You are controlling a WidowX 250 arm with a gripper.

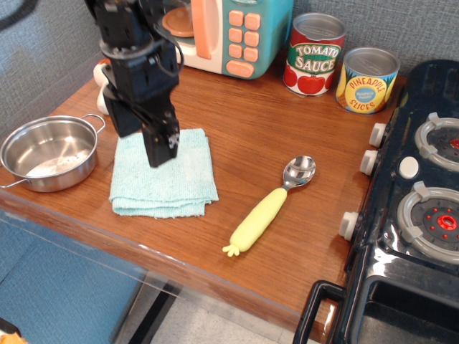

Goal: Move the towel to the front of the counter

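The light teal towel [166, 179] lies flat and folded on the brown wood counter [287, 129], close to its clear front edge and just right of the steel pan [47, 153]. My black gripper [142, 141] hangs above the towel's back left part, lifted off it. Its two fingers [161, 140] stand apart and hold nothing. The arm hides most of the toy mushroom behind it.
A yellow-handled spoon [270, 205] lies right of the towel. A toy microwave [222, 32], a tomato sauce can [313, 54] and a pineapple can [367, 79] stand along the back. The black toy stove [416, 215] fills the right side.
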